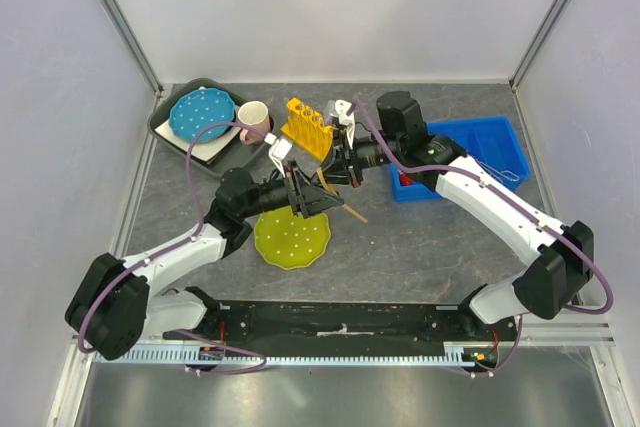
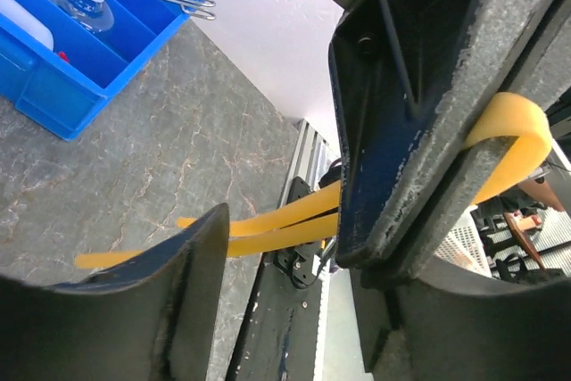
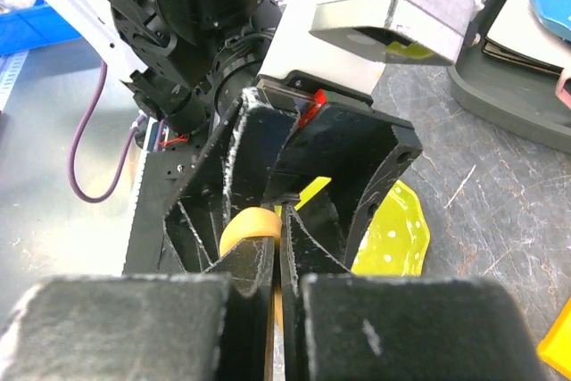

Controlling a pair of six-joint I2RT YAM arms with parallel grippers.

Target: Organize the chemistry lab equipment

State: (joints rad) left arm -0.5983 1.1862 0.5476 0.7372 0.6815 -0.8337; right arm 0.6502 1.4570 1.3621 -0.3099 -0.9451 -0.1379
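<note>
Right end effector (image 3: pixel 278 310): clamped on the yellow bent-strip tongs (image 2: pixel 508 127)
Left end effector (image 2: pixel 277 229): jaws around them, grip unclear
Handover: free right only once left holds

Right gripper (image 3: pixel 278 310): fingers are pressed together on a thin yellow strip.
Yellow tongs (image 3: pixel 254 222): the bend is seen between opposing black fingers.
Left gripper (image 3: pixel 285 211): jaws are spread.
Dotted yellow-green plate (image 3: pixel 397 238): laid on the grey table (image 3: pixel 482 185).
</note>
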